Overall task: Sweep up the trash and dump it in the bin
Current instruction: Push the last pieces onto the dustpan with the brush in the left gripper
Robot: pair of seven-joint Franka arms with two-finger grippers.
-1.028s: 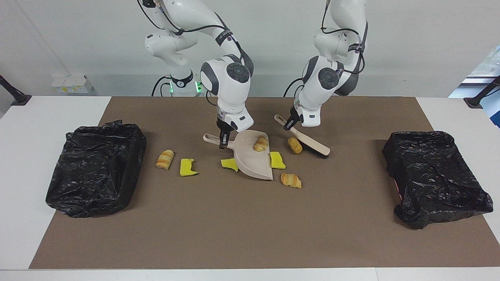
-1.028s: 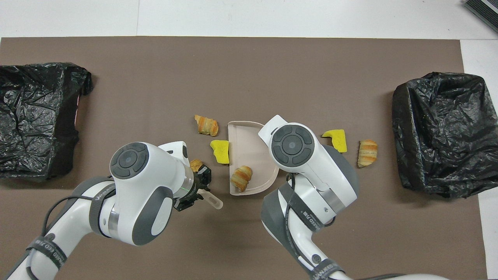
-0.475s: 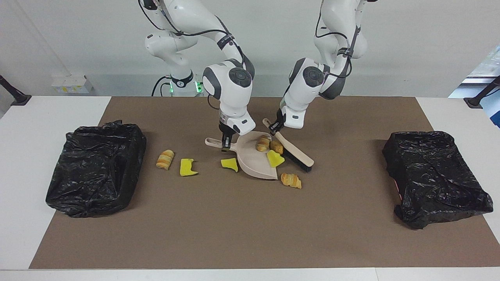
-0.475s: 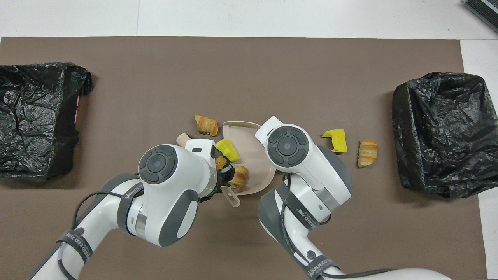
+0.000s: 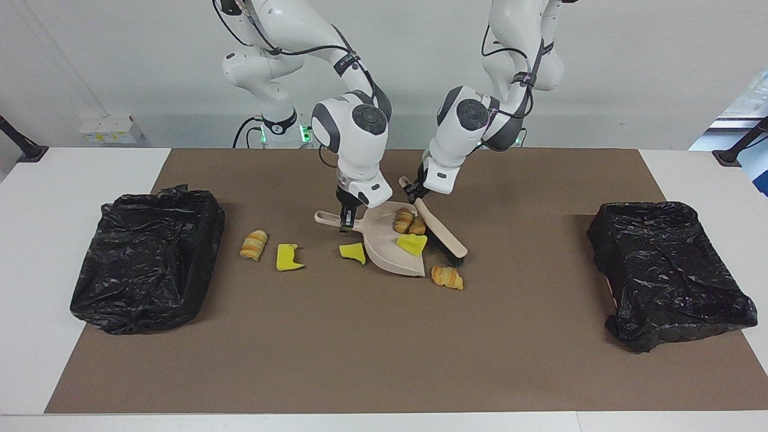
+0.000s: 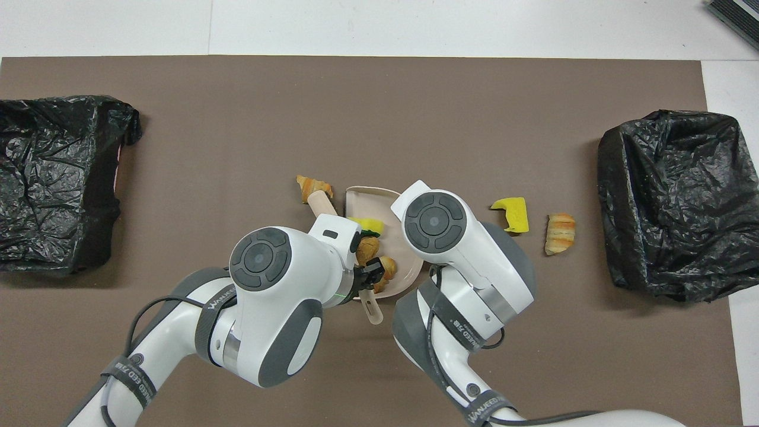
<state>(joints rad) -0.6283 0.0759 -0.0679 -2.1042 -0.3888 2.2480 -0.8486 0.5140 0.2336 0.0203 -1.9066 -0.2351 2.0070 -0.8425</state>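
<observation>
Left gripper (image 5: 414, 192) jaws clamped on brush (image 5: 441, 231), shoving trash (image 5: 411, 243) into dustpan (image 5: 384, 252); right gripper (image 5: 345, 223) jaws pinning dustpan handle, steadying it mid-desk; four scraps loose beside it

Bright, even light falls from above in both views. Shadows are soft and short, pooling beside the black bags (image 5: 147, 258) on the brown mat (image 5: 384, 348). The bags' plastic shows faint sheen. Focus is sharp throughout, with no visible edge distortion.
</observation>
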